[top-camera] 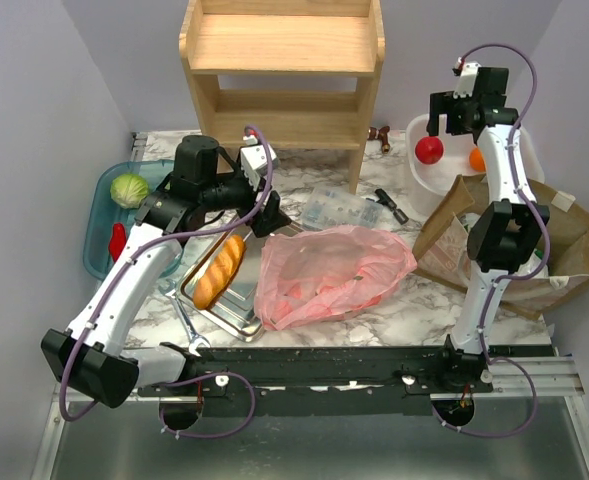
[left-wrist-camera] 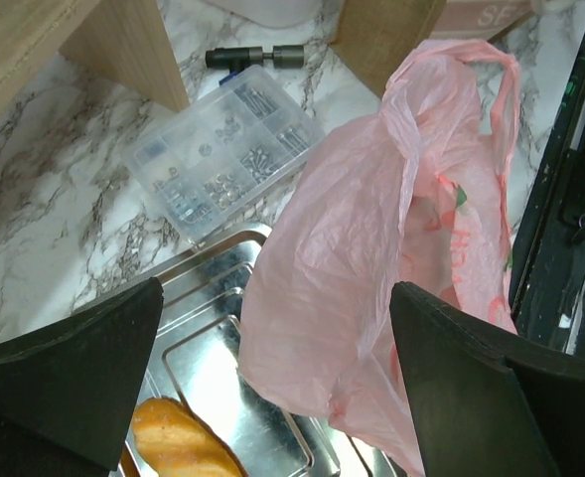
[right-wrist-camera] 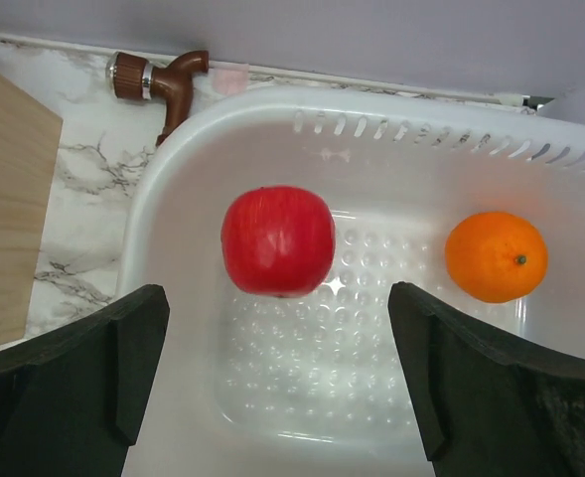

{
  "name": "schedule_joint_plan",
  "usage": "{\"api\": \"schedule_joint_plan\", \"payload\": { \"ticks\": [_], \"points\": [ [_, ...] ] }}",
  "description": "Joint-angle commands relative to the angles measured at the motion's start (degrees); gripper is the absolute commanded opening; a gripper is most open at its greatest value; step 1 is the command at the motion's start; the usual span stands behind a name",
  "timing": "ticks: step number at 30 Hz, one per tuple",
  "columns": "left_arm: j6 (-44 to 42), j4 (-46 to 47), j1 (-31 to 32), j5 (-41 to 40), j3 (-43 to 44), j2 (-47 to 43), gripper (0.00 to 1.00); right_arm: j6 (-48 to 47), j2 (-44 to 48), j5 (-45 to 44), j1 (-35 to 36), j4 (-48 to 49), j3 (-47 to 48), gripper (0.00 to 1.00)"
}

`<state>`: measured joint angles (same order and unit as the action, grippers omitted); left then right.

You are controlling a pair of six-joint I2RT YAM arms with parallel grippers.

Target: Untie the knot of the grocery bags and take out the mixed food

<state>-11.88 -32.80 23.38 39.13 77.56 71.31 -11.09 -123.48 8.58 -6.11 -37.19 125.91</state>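
Observation:
The pink plastic bag [top-camera: 329, 272] lies crumpled mid-table, its left edge over the steel tray [top-camera: 236, 312]. In the left wrist view the bag [left-wrist-camera: 371, 238] shows a loose handle loop [left-wrist-camera: 498, 84]; I see no tied knot. My left gripper [top-camera: 261, 197] is open and empty just above the bag's left end [left-wrist-camera: 275, 333]. My right gripper [top-camera: 456, 118] is open and empty above a white basin [top-camera: 424, 185]. A red apple [right-wrist-camera: 277, 240] and an orange [right-wrist-camera: 496, 256] are in the basin [right-wrist-camera: 391, 114]. A cabbage [top-camera: 129, 189] and red pepper [top-camera: 118, 240] lie in a teal tub [top-camera: 99, 225].
A golden bread loaf [top-camera: 221, 270] lies on the tray. A clear screw box [left-wrist-camera: 222, 149] and a black tool [top-camera: 391, 205] lie behind the bag. A wooden shelf [top-camera: 279, 70] stands at the back. A brown paper bag [top-camera: 564, 250] is at the right, a wrench [top-camera: 187, 325] near the front.

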Motion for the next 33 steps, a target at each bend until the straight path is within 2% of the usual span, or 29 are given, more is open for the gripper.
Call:
{"api": "schedule_joint_plan", "payload": {
  "ticks": [1,4,7,11,14,18,21,25,27,30,33],
  "points": [
    [-5.6,-6.0,0.3,-0.6,1.5,1.2,0.99,0.1,2.5,0.6,0.0,-1.0,1.6,1.0],
    [-9.8,-8.2,1.0,-0.6,0.5,1.2,0.99,-1.5,5.4,5.9,-0.1,-2.9,1.1,1.0],
    [-14.3,-10.7,2.4,-1.5,-1.2,1.9,0.97,-3.4,10.4,15.8,-0.1,-5.8,-2.7,1.0],
    [-24.3,-16.0,12.3,-6.6,-4.6,2.4,0.92,-6.8,17.8,24.5,0.8,-8.7,-11.9,0.98],
    [-27.3,-16.1,16.3,-4.7,-9.6,1.9,0.84,-9.9,22.9,30.6,2.1,-12.0,-18.4,0.94],
    [-30.2,-13.6,20.0,-5.8,-16.8,1.2,0.64,-16.7,28.8,37.1,7.4,-20.9,-29.2,0.87],
    [-34.4,-10.7,22.7,-7.1,-23.2,0.5,0.53,-21.2,33.6,36.9,13.1,-22.7,-41.5,0.75],
    [-36.4,-4.5,25.6,-9.9,-28.5,0.5,0.47,-23.3,38.6,36.0,19.0,-19.1,-53.0,0.61],
    [-35.4,-1.2,26.3,-10.9,-29.8,0.9,0.47,-24.3,40.3,31.2,24.5,-16.7,-57.6,0.6],
    [-35.3,1.0,27.2,-11.4,-31.6,1.6,0.47,-23.7,41.1,24.6,28.9,-11.0,-63.9,0.58],
    [-37.3,2.6,28.5,-11.9,-34.4,1.9,0.59,-23.6,37.6,17.9,29.8,-7.2,-67.6,0.56]
  ]
}}
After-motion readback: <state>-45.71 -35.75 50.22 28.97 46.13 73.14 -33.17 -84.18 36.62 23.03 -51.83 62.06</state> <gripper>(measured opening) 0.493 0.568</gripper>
